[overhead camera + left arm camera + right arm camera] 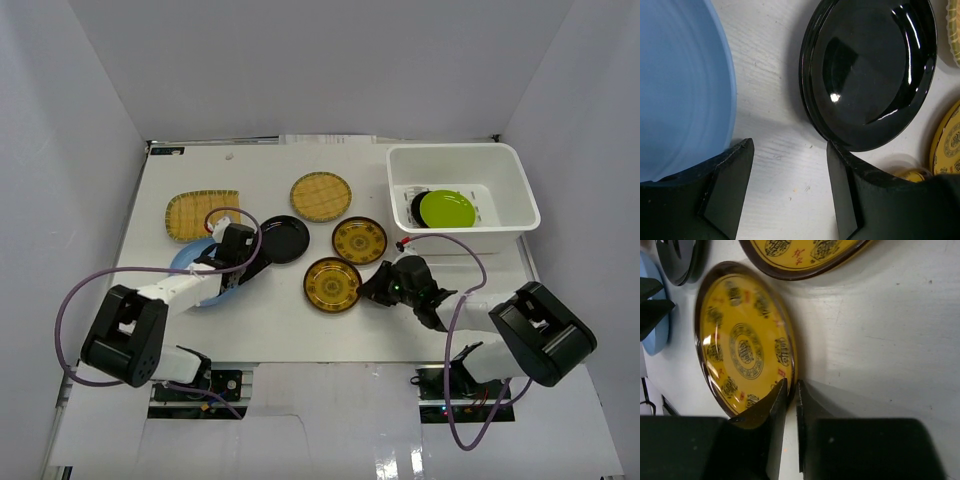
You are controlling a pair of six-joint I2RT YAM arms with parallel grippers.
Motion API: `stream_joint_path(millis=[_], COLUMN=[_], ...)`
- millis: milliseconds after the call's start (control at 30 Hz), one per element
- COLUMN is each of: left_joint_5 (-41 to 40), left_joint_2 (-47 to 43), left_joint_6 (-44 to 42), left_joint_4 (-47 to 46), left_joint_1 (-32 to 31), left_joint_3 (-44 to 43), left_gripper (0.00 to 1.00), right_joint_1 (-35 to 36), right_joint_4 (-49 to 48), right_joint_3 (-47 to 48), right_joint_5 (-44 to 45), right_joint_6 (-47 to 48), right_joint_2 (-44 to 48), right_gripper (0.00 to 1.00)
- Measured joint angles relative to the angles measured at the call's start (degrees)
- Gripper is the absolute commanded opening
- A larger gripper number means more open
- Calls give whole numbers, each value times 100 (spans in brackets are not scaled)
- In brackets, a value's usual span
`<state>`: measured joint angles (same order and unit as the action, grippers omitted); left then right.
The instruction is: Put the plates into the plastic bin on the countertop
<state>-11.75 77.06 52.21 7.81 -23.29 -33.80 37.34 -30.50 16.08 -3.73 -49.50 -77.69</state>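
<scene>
My right gripper (368, 290) is shut on the near rim of a gold-patterned brown plate (330, 285), with one finger over the plate and one outside it; it shows in the right wrist view (791, 390) on that plate (740, 340). A second gold-patterned plate (359, 240) lies just behind. My left gripper (240, 262) is open and empty on the countertop (300, 330), between the light blue plate (192, 262) and a glossy black plate (283, 238). The left wrist view shows the gripper (790, 150) between them. The white plastic bin (455, 152) holds the lime green plate (447, 208) over another black plate (415, 205).
A round woven bamboo plate (321, 196) and a squarish woven bamboo plate (202, 213) lie at the back of the countertop. Pale grey walls enclose it. Purple cables loop from both arms near the front edge.
</scene>
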Motion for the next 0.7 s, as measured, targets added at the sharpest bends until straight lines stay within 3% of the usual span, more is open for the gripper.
stream_joint_path(millis=[67, 167, 400, 567, 700], left_joint_5=[55, 83, 63, 20, -81], left_joint_2=[184, 398, 723, 1025, 1150], left_joint_6=[0, 11, 85, 125, 118], left_joint_4=[-63, -203, -518, -647, -658], left_joint_1=[22, 28, 31, 31, 31], left_joint_3=[-94, -243, -330, -501, -564], left_gripper=[70, 68, 60, 43, 20], right_joint_1=[15, 90, 352, 127, -1191], right_joint_4=[-96, -55, 1327, 2337, 2492], right_joint_3=[2, 2, 476, 2201, 3233], right_joint_5=[0, 17, 221, 997, 1320], right_joint_6=[-90, -116, 422, 1373, 2004], right_joint_2=[-83, 61, 2092, 2688, 2739], right_gripper=[8, 8, 8, 8, 8])
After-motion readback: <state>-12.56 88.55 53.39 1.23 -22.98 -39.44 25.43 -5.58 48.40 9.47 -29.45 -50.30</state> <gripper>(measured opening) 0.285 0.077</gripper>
